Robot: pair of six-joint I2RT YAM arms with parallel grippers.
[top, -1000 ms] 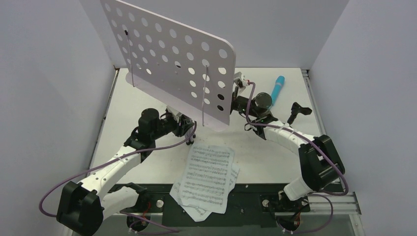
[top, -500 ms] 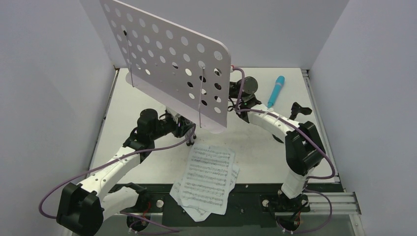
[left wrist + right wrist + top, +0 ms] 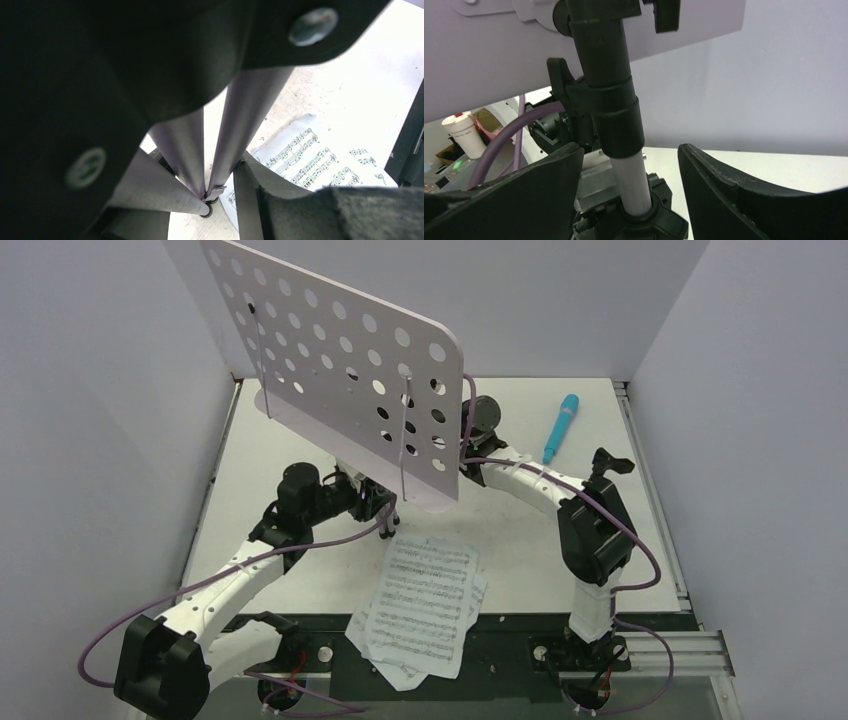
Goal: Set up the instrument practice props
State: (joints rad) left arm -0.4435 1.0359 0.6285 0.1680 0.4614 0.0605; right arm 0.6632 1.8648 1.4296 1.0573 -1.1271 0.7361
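Top external: your lilac music stand (image 3: 340,370) rises left of centre, sheet music (image 3: 425,600) lying near. Left wrist: left gripper (image 3: 215,145) clenches its legs (image 3: 245,115); hold firm. Right wrist: right gripper (image 3: 629,152) gapes astride the pole (image 3: 611,100), untouched; centre it, then squeeze squarely.

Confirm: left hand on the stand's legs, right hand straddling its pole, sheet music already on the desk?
No. The sheet music lies flat on the table at its near edge; the music stand desk holds no pages. Top view shows it. Rest stands.
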